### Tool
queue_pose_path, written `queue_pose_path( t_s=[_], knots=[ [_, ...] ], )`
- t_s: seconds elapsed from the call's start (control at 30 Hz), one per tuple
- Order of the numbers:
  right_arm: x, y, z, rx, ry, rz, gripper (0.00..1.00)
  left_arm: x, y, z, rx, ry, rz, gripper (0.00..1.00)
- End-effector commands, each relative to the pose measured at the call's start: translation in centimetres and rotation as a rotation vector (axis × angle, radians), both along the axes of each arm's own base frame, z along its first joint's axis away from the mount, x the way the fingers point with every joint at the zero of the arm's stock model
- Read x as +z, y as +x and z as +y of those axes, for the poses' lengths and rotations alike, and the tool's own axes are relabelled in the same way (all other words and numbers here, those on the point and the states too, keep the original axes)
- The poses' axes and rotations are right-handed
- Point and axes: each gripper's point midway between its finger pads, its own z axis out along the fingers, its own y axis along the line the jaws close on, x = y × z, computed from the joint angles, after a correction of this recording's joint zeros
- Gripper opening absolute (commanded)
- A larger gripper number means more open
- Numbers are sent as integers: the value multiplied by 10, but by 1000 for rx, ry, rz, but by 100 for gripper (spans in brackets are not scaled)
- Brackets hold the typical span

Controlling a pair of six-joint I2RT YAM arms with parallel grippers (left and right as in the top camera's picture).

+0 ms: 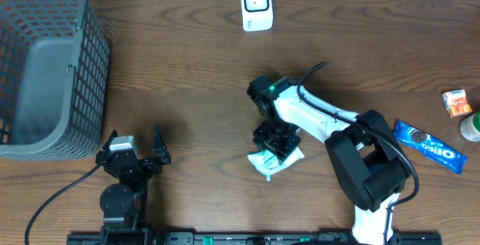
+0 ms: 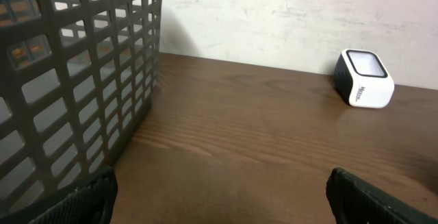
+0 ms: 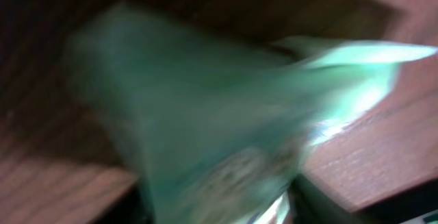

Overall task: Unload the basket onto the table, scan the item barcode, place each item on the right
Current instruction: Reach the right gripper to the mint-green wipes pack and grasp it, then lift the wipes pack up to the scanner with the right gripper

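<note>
Nearest the base, the left hand (image 1: 135, 134) rests spread wide and empty. Further out, the right hand (image 1: 276, 143) sits on top of the pale green packet (image 1: 268, 162), which lies flat on the bench (image 1: 187, 80). Whether it pinches the packet I cannot tell (its wrist view is all blur). The packet looks light, soft and crinkly, probably slippery, so an edge seam seems the best hold, leaving the printed faces uncovered. Farthest off stands the white scanner (image 1: 256, 5).

One basket (image 1: 94, 73), one scanner (image 1: 256, 5), three snack packets (image 1: 276, 159)
</note>
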Motion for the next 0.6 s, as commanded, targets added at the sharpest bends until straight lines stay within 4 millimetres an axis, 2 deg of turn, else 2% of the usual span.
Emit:
queue_pose_path(
  t_s=[0.0, 0.07, 0.2, 0.27, 0.33, 0.4, 0.5, 0.57],
  knots=[
    [-21, 1, -14, -32, -90, 7, 13, -18, -1, 2, 7, 10, 52, 98],
    [-18, 6, -12, -31, -83, -8, 1, -18, -1, 2, 7, 10, 52, 98],
    [-6, 23, 2, 39, 1, -47, 1, -18, -1, 2, 7, 10, 52, 98],
    [12, 38, 19, 124, 121, -84, 1, -18, -1, 2, 7, 10, 52, 98],
    [37, 55, 47, 293, 333, -155, 1, -18, -1, 2, 7, 10, 52, 98],
    [68, 67, 80, 547, 615, -261, 2, -18, -1, 2, 7, 10, 52, 98],
    [124, 58, 118, 903, 1092, -433, 1, -18, -1, 2, 7, 10, 52, 98],
    [150, 55, 126, 1014, 1301, -554, 1, -18, -1, 2, 7, 10, 52, 98]
  ],
)
